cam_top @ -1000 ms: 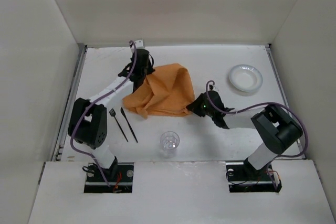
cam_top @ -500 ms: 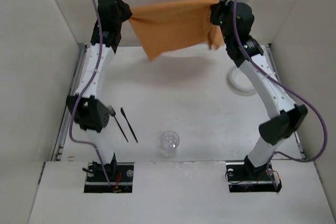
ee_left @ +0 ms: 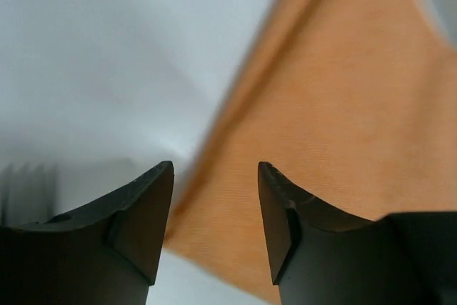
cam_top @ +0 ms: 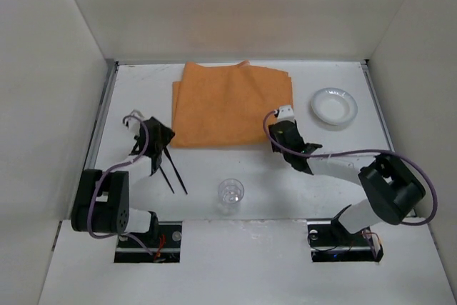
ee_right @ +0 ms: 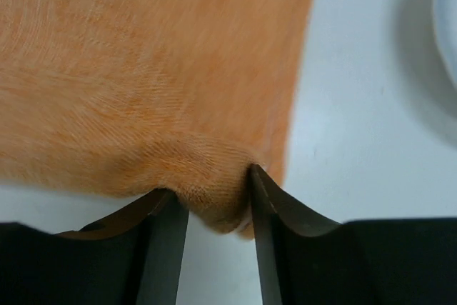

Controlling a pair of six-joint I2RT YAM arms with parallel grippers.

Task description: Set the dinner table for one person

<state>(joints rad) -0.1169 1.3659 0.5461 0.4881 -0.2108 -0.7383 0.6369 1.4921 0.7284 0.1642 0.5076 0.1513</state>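
The dinner table stretched white beneath me, with the orange cloth spread flat toward its 12 o'clock edge. My left gripper hung at 9 o'clock, over the far ends of the fork and knife, its jaws partway apart and holding nothing. My right gripper sat at the cloth's 5 o'clock corner, jaws partway apart with the corner bunched between them, touching both; I could not tell whether it was pinched. The plate lay at 2 o'clock and the glass at 6.
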